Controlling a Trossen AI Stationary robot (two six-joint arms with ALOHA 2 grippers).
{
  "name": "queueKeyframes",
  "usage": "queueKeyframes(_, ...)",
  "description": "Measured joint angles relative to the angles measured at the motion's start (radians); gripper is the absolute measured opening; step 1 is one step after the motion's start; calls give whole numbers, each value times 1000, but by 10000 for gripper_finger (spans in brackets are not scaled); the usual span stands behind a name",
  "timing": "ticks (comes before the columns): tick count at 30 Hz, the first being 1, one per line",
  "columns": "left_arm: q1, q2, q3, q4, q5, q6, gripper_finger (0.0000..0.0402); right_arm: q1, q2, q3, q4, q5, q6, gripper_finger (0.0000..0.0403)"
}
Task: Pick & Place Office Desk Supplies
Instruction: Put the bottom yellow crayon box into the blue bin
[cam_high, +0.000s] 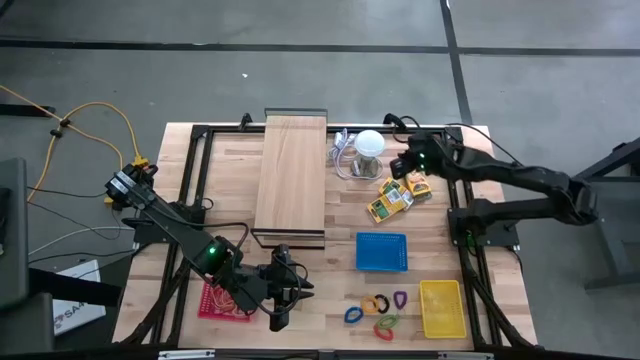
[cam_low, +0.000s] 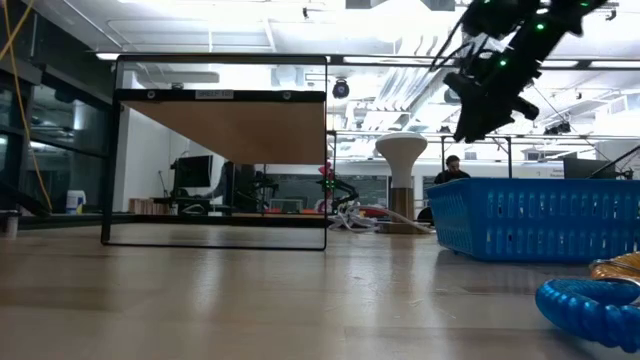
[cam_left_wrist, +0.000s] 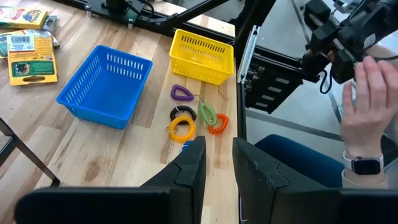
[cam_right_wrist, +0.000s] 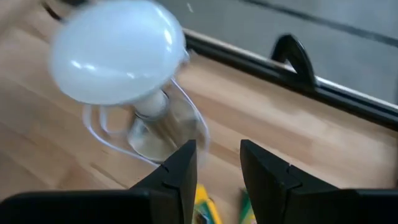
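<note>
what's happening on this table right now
A two-armed robot is sorting desk supplies, and nothing is held yet. The left gripper hangs open near the front edge, beside the coloured clips. The right gripper hangs open at the back, above the yellow packs by the white lamp. The blue basket and yellow basket look empty.

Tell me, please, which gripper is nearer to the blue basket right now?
The left. The left gripper hangs empty beside the blue basket, toward the table's front edge. The right gripper is farther, over the yellow packs near the back, beside the white lamp.
</note>
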Motion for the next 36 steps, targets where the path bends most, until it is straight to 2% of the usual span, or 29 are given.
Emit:
queueKeyframes(8, 0, 0, 0, 0, 0, 0, 77, -38, 163, 148, -237, -9, -1, 111)
queueKeyframes(13, 0, 0, 0, 0, 0, 0, 77, -76, 224, 230, -326, -70, -44, 111)
queueKeyframes(17, 0, 0, 0, 0, 0, 0, 77, -94, 234, 268, -348, -127, -63, 111)
queueKeyframes(26, 0, 0, 0, 0, 0, 0, 77, -106, 234, 272, -369, -126, -101, 111)
queueKeyframes(36, 0, 0, 0, 0, 0, 0, 77, -105, 234, 272, -510, -149, -16, 111)
